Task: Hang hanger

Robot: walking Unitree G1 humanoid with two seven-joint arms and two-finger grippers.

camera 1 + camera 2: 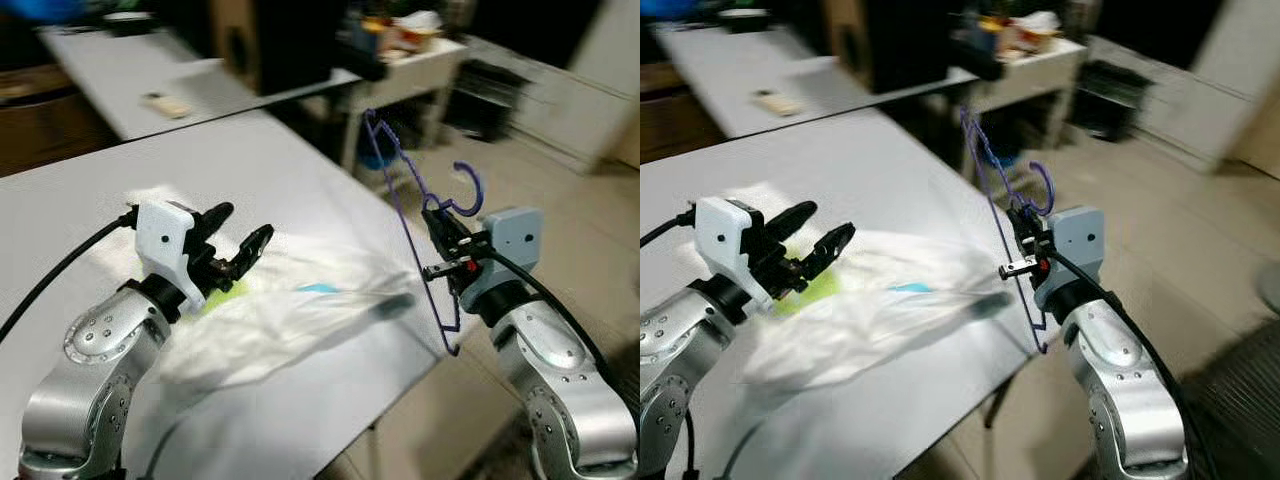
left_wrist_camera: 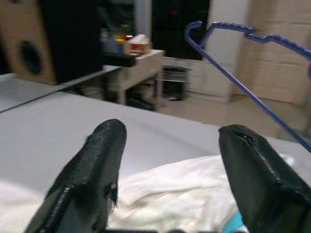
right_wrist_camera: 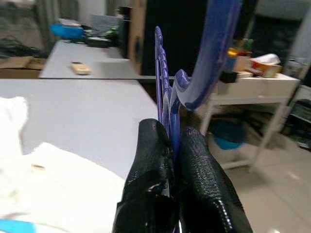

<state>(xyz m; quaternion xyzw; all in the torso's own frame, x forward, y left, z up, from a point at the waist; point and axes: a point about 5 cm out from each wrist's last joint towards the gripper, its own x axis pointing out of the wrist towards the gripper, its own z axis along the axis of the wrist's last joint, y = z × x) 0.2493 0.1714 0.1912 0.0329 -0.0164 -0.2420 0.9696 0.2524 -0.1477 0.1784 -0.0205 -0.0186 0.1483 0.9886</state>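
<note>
— Off the table's right edge, what's my right gripper [image 1: 446, 243] got?
— Its 2 fingers are clamped on the purple hanger [image 1: 402, 195], held nearly upright in the air beside the grey table [image 1: 250, 160] (hook curling above the wrist).
— And my left gripper [image 1: 237, 237]?
— Fingers spread apart, gripping nothing, just over the white cloth [image 1: 290, 310] lying on the table.

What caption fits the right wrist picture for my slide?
Right gripper clamps a purple hanger to the right of a white garment on the grey table.
</note>
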